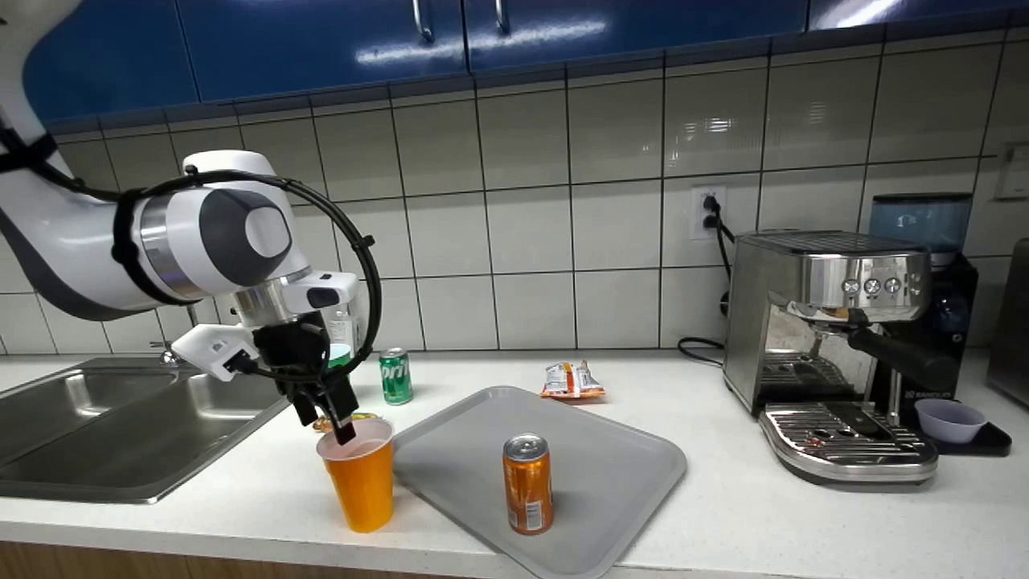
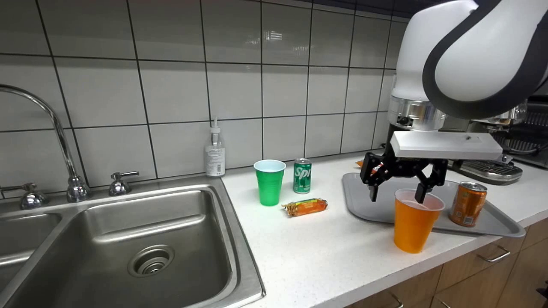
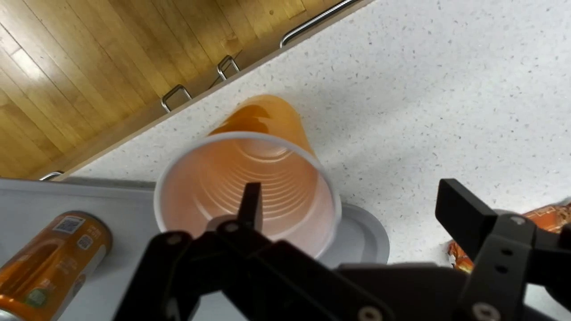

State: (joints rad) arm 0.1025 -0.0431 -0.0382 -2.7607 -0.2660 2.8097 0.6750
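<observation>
The black tool [image 2: 397, 196] is hanging above the table [image 1: 257, 503] near its front edge, released, with its two fingers standing wide apart. In the wrist view, one finger [image 3: 251, 200] is overlapping the open mouth of the orange cup [image 2: 413, 229], while its partner is pointing down outside the cup. Whether that first finger is dipping below the rim, the views are not making clear. The orange cup is standing on the table close to the front edge, just beside a corner of the gray tray [image 1: 627, 474]. An orange can [image 1: 526, 492] is standing upright on the tray, near the table's front edge. A snack bag [image 1: 572, 380] is lying behind the tray, toward the table's back edge. A green cup [image 2: 269, 188] and a green can [image 2: 302, 177] are standing near the back edge, with a wrapped snack [image 2: 307, 207] lying just in front of them. The sink [image 2: 242, 260] is filling the end of the table beyond the green cup, with a pump bottle [image 2: 215, 158] standing at its back corner. Toward the opposite end, a coffee machine [image 1: 832, 277] is standing near the back edge.
</observation>
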